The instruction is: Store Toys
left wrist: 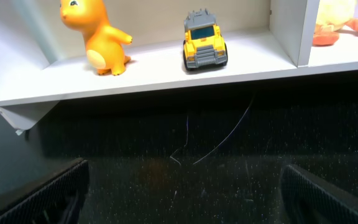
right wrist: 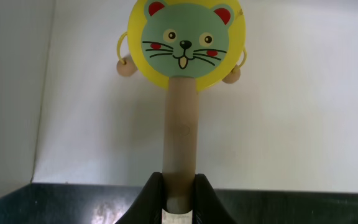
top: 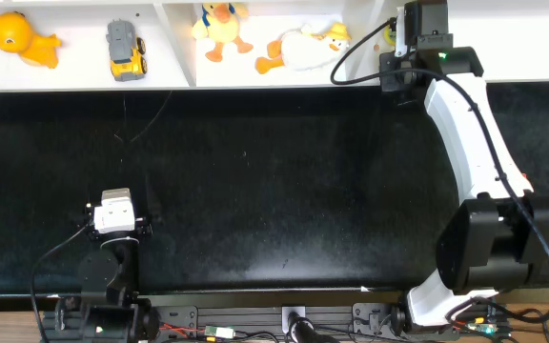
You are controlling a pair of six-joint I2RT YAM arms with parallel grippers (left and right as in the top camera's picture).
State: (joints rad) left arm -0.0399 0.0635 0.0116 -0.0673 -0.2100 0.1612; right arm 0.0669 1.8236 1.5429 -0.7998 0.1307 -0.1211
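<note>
— Beyond the black desk (top: 274,191), why is the white shelf (top: 84,84)'s end bay chosen?
— It is judged free. The left end effector (left wrist: 185,186) is spread, idle; the right end effector (right wrist: 179,186) is clamped on the cat rattle (right wrist: 185,37)'s handle, held over that bay.

The cat-face rattle drum (right wrist: 185,40) has a smooth bare-wood handle (right wrist: 181,130) and wooden beads (right wrist: 126,70), its face painted matt. The right gripper (right wrist: 179,186) clamps the handle with black plastic fingers (right wrist: 146,200). Ahead of the left gripper (left wrist: 182,199), the black tabletop (left wrist: 185,155) is matt and scratched, the orange figurine (left wrist: 98,37) glossy plastic, the toy truck (left wrist: 204,40) duller plastic.
</note>
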